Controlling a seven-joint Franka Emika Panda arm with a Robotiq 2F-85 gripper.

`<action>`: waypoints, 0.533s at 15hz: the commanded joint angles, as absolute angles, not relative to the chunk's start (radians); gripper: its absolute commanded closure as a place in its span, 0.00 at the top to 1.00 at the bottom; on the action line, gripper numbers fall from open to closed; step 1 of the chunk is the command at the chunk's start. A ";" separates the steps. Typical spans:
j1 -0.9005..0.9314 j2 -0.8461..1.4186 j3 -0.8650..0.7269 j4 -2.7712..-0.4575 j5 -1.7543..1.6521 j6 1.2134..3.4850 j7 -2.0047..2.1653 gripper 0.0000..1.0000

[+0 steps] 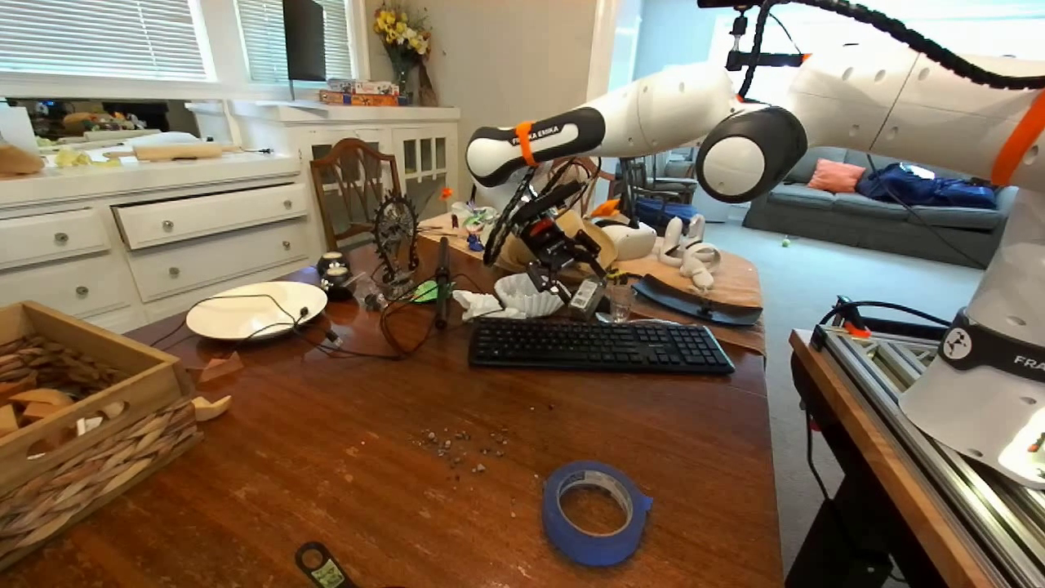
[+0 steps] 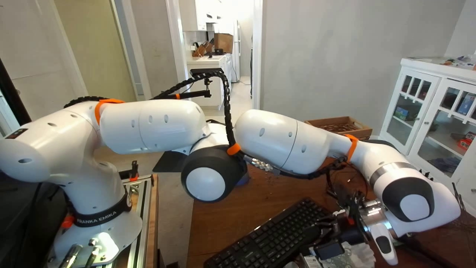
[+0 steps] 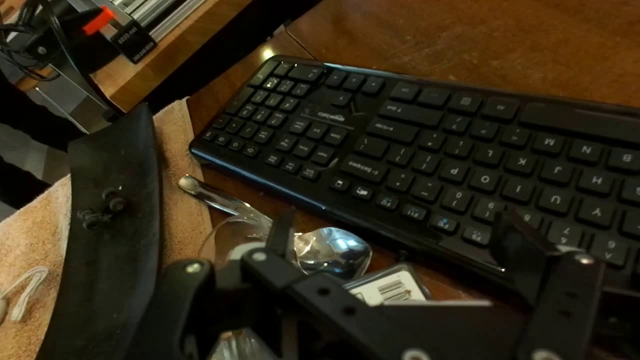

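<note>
My gripper [image 3: 400,240] is open and holds nothing. Its fingers are spread above the far edge of a black keyboard [image 3: 425,165], which also shows in both exterior views [image 1: 600,345] [image 2: 267,242]. Between the fingers in the wrist view lie a shiny metal spoon [image 3: 334,250] and a small item with a barcode label [image 3: 387,289], partly hidden by the gripper. In an exterior view the gripper [image 1: 571,282] hangs just over this labelled item [image 1: 586,299], with a clear cup [image 1: 620,302] beside it. I cannot tell whether a finger touches anything.
A black curved strip [image 1: 694,302] lies on a tan towel [image 1: 739,282] near white controllers [image 1: 690,245]. White crumpled paper [image 1: 531,296], cables, a white plate [image 1: 257,310], a woven basket [image 1: 98,441] and blue tape [image 1: 563,531] are on the wooden table.
</note>
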State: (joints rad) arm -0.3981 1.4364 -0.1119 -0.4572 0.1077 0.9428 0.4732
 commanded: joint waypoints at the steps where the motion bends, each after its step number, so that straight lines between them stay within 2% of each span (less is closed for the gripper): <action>1: -0.358 1.451 -0.130 -0.424 0.075 0.946 0.469 1.00; 8: -0.200 1.404 -0.120 -0.450 -0.017 1.053 0.304 1.00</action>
State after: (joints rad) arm -0.2673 1.4153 -0.1149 -0.4477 0.0302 1.0276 0.3946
